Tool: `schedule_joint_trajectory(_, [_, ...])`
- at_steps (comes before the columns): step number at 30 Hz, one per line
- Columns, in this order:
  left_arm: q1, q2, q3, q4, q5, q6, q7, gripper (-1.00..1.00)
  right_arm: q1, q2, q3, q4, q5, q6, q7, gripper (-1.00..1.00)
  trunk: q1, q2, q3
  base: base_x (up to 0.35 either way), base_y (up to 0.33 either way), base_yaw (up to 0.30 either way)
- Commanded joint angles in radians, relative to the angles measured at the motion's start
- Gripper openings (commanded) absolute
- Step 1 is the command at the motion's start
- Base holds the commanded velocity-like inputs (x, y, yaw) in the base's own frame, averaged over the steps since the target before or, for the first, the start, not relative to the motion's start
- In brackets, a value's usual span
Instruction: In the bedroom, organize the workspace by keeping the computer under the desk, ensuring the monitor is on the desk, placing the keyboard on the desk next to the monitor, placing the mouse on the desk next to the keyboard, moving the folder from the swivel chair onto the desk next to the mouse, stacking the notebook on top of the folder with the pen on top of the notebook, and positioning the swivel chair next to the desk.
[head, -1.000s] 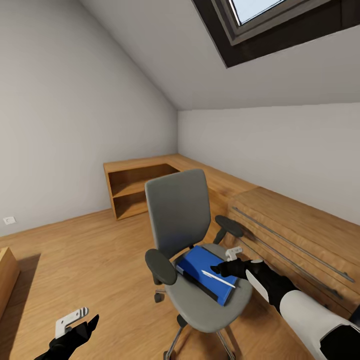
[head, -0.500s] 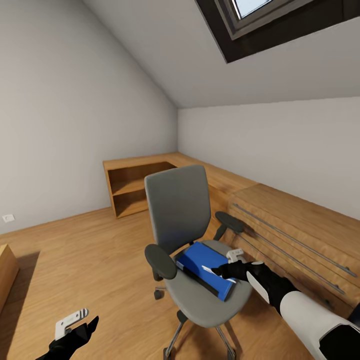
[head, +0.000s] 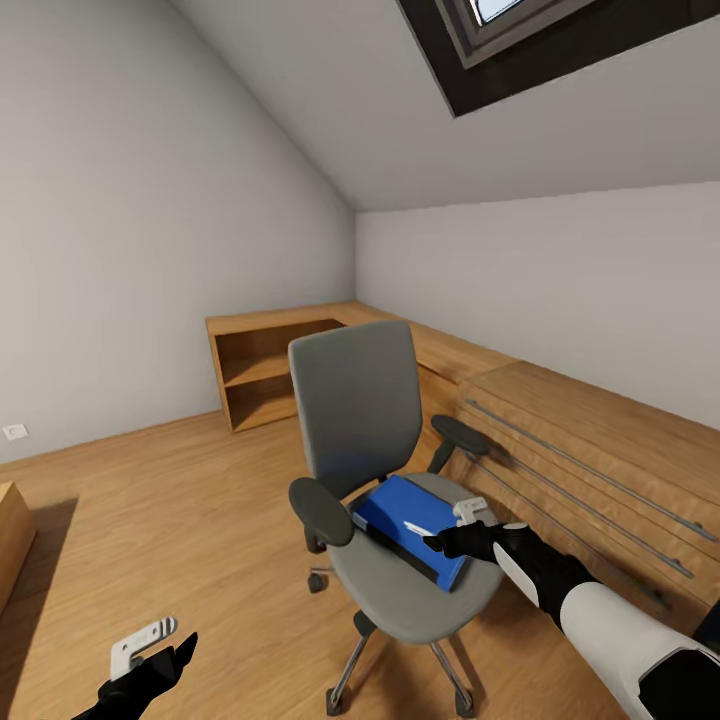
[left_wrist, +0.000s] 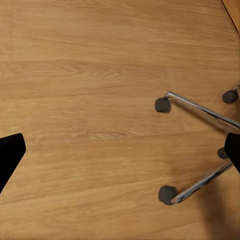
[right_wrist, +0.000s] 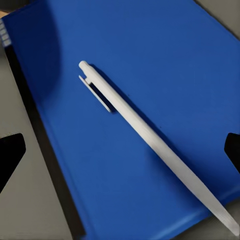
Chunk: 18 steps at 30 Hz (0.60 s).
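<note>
Right gripper (head: 450, 535) over pen (right_wrist: 150, 137) on folder (right_wrist: 140, 100), fingers spread wide, holding nothing.
Risk: pen may roll off onto swivel chair (head: 360, 420) seat if nudged; left gripper (head: 150, 650) open, empty.

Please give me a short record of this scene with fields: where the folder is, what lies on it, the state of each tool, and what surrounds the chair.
folder: flat on the swivel chair seat
pen: white, lying on the folder
right tool: open, above the pen and folder
left tool: open, over bare floor, near the chair's casters
surroundings: light wooden low cabinets beside the chair
</note>
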Motion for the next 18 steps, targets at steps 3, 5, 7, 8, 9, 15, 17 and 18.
schedule_joint_trajectory(3, [0.000,0.000,-0.002,-0.002,0.009,0.005,0.006,1.00,-0.001,0.000,0.004,-0.002,-0.007,0.006,0.001,1.00,0.008,-0.015,-0.007,0.000,0.000,0.000])
schedule_joint_trajectory(5, [0.000,-0.001,-0.002,-0.002,0.010,0.005,0.006,1.00,-0.001,-0.001,0.004,-0.003,-0.007,0.006,0.001,1.00,0.008,-0.015,-0.007,0.000,0.000,0.000])
schedule_joint_trajectory(7, [0.000,-0.001,-0.002,-0.001,0.010,0.007,0.006,1.00,-0.001,-0.001,0.004,-0.003,-0.007,0.006,0.002,1.00,0.008,-0.015,-0.007,0.000,0.000,0.000])
schedule_joint_trajectory(8, [0.000,-0.001,-0.002,0.002,0.010,0.007,0.006,1.00,-0.001,-0.001,0.004,-0.003,-0.007,0.006,0.002,1.00,0.008,-0.015,-0.007,0.000,0.000,0.000])
schedule_joint_trajectory(9, [0.000,0.000,-0.002,0.004,0.010,0.007,0.006,1.00,-0.001,-0.001,0.004,-0.003,-0.007,0.006,0.002,1.00,0.008,-0.015,-0.007,0.000,0.000,0.000])
schedule_joint_trajectory(15, [0.000,0.001,-0.002,0.034,0.010,0.005,0.005,1.00,-0.001,0.000,0.004,-0.002,-0.005,0.006,0.001,1.00,0.008,-0.015,-0.007,0.007,-0.004,0.000])
schedule_joint_trajectory(17, [0.000,0.001,-0.002,0.039,0.010,0.005,0.005,1.00,-0.001,0.000,0.005,-0.002,-0.004,0.007,0.001,1.00,0.008,-0.015,-0.007,0.124,-0.090,0.000])
schedule_joint_trajectory(18, [0.000,0.001,-0.002,0.040,0.010,0.005,0.005,1.00,-0.001,0.000,0.005,-0.002,-0.004,0.007,0.001,1.00,0.008,-0.015,-0.007,0.181,-0.140,0.000])
